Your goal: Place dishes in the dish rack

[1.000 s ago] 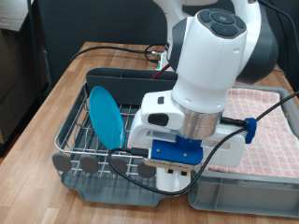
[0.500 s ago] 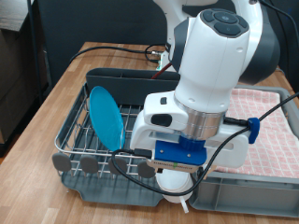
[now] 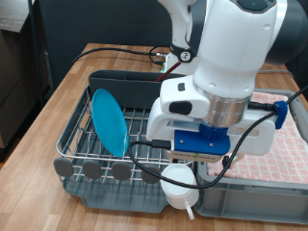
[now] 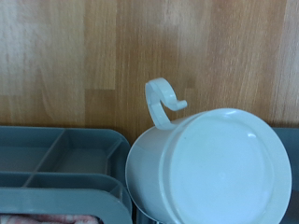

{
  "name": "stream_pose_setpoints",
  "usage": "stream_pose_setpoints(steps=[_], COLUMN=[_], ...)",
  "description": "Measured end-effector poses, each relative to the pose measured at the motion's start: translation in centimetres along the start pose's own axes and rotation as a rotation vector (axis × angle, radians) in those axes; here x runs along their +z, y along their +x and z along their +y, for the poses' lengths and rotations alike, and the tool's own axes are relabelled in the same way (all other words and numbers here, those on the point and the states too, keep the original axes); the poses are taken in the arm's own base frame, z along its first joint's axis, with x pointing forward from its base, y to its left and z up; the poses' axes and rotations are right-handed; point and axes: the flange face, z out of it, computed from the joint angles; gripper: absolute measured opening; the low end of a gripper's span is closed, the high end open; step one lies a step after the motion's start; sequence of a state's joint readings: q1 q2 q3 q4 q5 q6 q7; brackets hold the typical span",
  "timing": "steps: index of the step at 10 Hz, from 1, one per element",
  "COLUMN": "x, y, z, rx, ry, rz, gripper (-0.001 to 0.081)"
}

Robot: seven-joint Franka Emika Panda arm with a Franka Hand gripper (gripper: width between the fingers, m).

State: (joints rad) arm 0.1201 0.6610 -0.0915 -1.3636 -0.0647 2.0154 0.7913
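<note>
A small white cup (image 3: 180,184) sits upside down at the dish rack's (image 3: 91,146) near corner, at the exterior view's bottom. It fills the wrist view's lower right, base up, handle pointing at the wooden table. My gripper (image 3: 192,166) hangs right above the cup. Its fingers are hidden behind the blue mount and cables, and none show in the wrist view. A bright blue plate (image 3: 109,121) stands on edge in the wire grid. The wooden spoon is mostly out of view.
The rack's dark grey tray (image 4: 56,170) lies on a wooden table (image 3: 67,96). A tall grey caddy (image 3: 120,80) stands at the rack's far side. A grey crate (image 3: 252,203) with a pink checked cloth (image 3: 287,144) sits at the exterior view's right. Black cables loop under the hand.
The arm has shifted towards the exterior view's right and risen a little. The white cup now shows more fully below the hand. The blue plate has not moved.
</note>
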Motion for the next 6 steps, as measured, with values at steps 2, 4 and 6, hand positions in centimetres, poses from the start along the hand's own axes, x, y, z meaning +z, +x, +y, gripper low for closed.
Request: stream_pose_setpoints(steps=[2, 4, 6], x=[-2.3, -4.5, -6.4], y=[-0.1, -0.3, -0.7], z=[0.0, 0.0, 0.0], rx=[-0.001, -0.002, -0.006], ry=[0.024, 0.031, 0.026], rz=[0.02, 0.029, 0.036], gripper=[0.0803, 0.0803, 0.0803])
